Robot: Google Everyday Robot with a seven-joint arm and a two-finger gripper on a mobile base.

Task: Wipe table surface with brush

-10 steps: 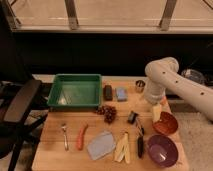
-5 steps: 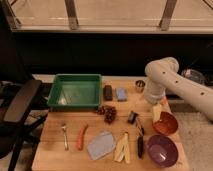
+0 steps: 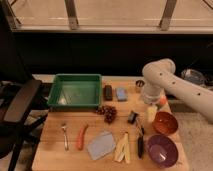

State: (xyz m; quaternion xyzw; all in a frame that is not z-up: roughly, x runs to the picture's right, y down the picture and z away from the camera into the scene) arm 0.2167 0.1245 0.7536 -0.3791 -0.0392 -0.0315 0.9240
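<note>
One camera on this one, looking down steeply from high up on the near long side of the table surface [image 3: 55,150]. The planks fill the view from 6 o'clock up past centre. A dark wall and a bright window rail [image 3: 115,25] run across at 12. It stands back far enough to take in almost the whole top, with the near edge right at the bottom border. The green tray [image 3: 75,76] sits at 10 o'clock of centre and a black chair [image 3: 22,102] pokes in at 9. The white arm [image 3: 175,87] comes in from 3 o'clock, its gripper [image 3: 150,105] low over the table's right side, about 2 o'clock of centre.
</note>
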